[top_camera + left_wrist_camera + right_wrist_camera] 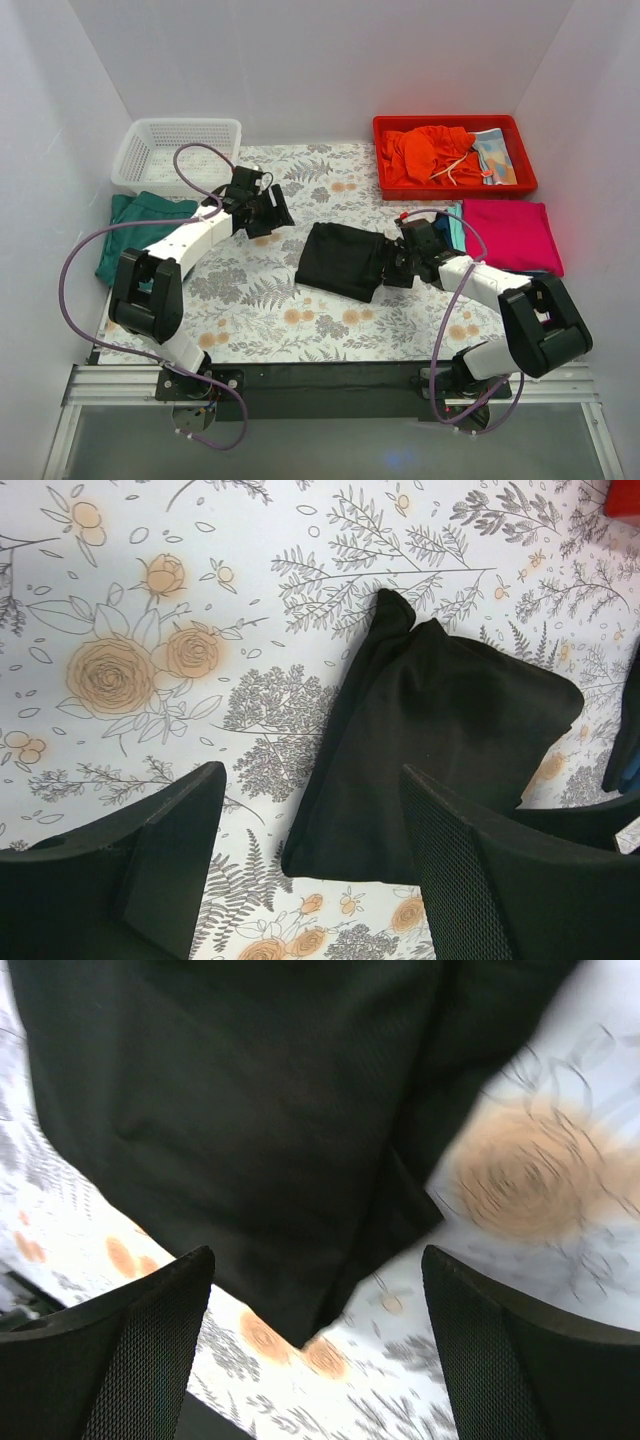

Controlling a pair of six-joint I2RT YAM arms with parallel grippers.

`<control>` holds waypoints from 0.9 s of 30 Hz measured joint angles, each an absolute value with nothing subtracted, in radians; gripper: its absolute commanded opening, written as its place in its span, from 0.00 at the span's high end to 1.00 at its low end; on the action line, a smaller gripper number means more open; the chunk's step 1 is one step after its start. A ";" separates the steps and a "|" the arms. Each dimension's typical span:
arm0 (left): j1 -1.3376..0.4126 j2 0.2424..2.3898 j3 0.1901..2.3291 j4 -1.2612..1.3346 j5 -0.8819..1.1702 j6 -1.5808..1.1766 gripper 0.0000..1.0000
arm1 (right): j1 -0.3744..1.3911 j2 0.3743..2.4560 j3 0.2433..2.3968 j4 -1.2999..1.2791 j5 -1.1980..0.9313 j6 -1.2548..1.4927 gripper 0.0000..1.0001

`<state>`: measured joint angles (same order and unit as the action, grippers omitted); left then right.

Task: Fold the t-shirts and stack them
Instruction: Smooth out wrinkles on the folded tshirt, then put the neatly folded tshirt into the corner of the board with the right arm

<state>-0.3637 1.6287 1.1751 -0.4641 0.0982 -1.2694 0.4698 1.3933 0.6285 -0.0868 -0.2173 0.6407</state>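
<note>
White walls (320, 70) enclose the floral counter (250, 315). The black t-shirt (345, 260) lies folded at centre. The left tool (272, 215) and right tool (393, 262) gape empty.

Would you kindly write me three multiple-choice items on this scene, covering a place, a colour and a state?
1. The black shirt lies: A at the left edge; B mid-table; C off the table.
2. Next to the basket lies a shirt that is: A green; B yellow; C white.
3. The right pincer is: A shut on the shirt; B out of view; C open.
Answers: 1 B, floral cloth shows all round it; 2 A, the green shirt lies by the basket; 3 C, its fingers stand apart above the black shirt.
</note>
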 measured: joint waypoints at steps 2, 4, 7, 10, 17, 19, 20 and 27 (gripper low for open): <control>-0.340 1.629 1.169 -0.456 0.128 -1.267 0.31 | 0.466 1.418 0.626 -0.015 -0.242 0.666 0.10; -0.316 1.628 1.157 -0.443 0.154 -1.267 0.31 | 0.465 1.452 0.626 0.048 -0.260 0.689 0.11; -0.286 1.625 1.140 -0.439 0.186 -1.266 0.31 | 0.465 1.504 0.634 0.131 -0.282 0.716 0.15; -0.263 1.621 1.125 -0.435 0.209 -1.262 0.31 | 0.465 1.566 0.667 0.189 -0.291 0.733 0.26; -0.223 1.591 1.102 -0.434 0.244 -1.251 0.31 | 0.463 1.629 0.694 0.187 -0.249 0.726 0.86; -0.213 1.584 1.102 -0.432 0.252 -1.247 0.31 | 0.462 1.641 0.709 0.163 -0.236 0.720 0.99; -0.209 1.582 1.102 -0.433 0.255 -1.245 0.31 | 0.462 1.649 0.720 0.152 -0.236 0.715 0.99; -0.189 1.579 1.097 -0.432 0.268 -1.240 0.31 | 0.461 1.675 0.772 0.107 -0.229 0.681 0.99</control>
<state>-0.1894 1.5795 1.0969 -0.4324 0.2676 -1.2396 0.4614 1.6749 0.7715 0.1070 -0.2287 0.6807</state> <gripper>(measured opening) 0.687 0.031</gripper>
